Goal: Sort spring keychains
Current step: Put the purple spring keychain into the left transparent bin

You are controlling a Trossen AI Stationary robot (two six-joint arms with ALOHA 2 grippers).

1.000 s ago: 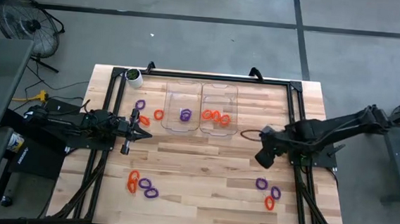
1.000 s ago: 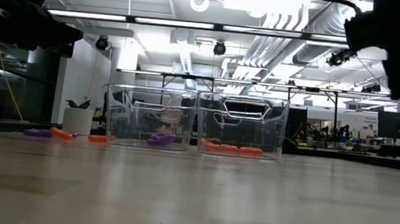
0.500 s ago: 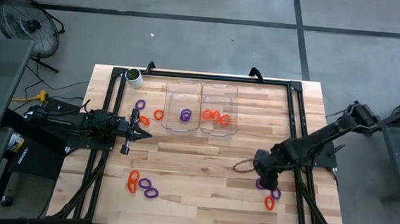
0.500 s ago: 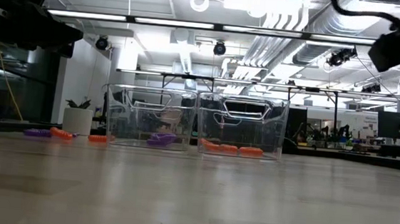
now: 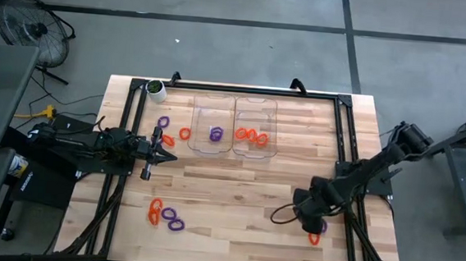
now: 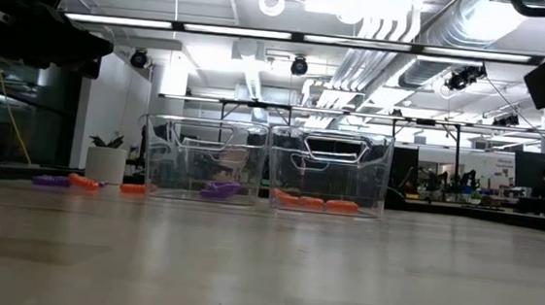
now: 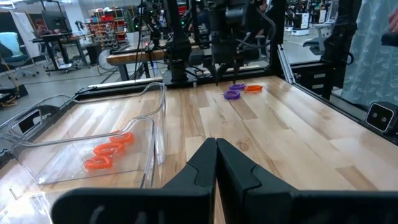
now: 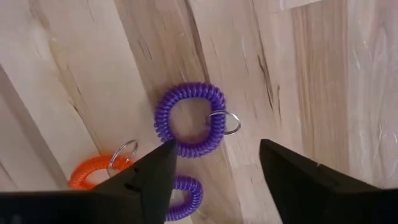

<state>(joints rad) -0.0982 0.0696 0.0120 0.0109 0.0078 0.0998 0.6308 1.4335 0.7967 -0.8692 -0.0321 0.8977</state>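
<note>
While a purple spring keychain [image 8: 189, 119] lies on the tabletop [image 5: 237, 188], the right tool [image 8: 214, 171] hovers above it, wide open and empty. Left tray [image 5: 213, 124] holds purple coils; right tray [image 5: 255, 127] holds orange ones. Left tool [image 5: 165, 156] is closed, empty.

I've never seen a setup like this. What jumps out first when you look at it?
Bright orange and purple spring keychains lie scattered over the wooden table, a splash of colour on pale wood. At the far edge stand two clear trays, side by side, one holding purple coils and one orange. The right gripper hangs open just above a purple keychain near the table's right side, while the left gripper waits shut on the left.
</note>
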